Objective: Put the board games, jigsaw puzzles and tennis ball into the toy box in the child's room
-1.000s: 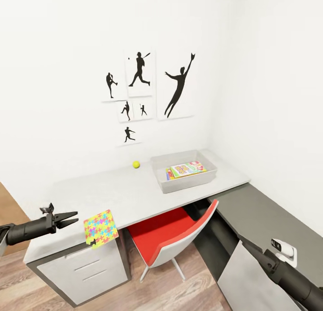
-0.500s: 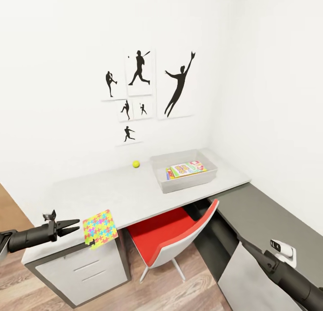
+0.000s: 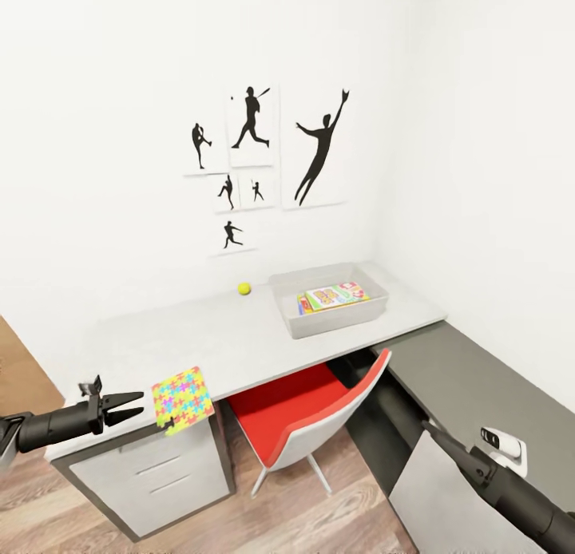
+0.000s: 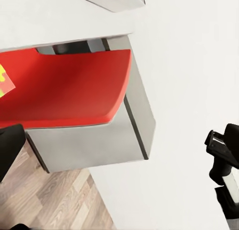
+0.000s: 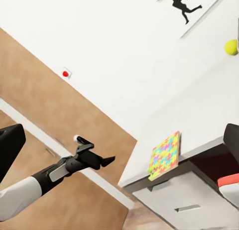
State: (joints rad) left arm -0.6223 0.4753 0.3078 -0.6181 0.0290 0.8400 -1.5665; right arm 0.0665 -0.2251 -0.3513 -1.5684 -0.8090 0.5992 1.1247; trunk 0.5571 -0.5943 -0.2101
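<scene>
The step in hand looks like fetching a jigsaw puzzle off the table (image 3: 239, 338), the landmark for all that follows. Off its left end hangs the left gripper (image 3: 137, 405), jaws parted and empty, pointed at the jigsaw puzzle (image 3: 182, 397) that overhangs the table's front left edge; the next move calls for closing the short gap and pinching that jutting rim without pushing the thin square off. Further along, near the wall at the table's back, sits the tennis ball (image 3: 243, 288). At the table's right end stands the toy box (image 3: 335, 321), holding colourful board games (image 3: 333, 295) lying flat. Below the table's right end is the right arm; whether its jaws are open I cannot tell
</scene>
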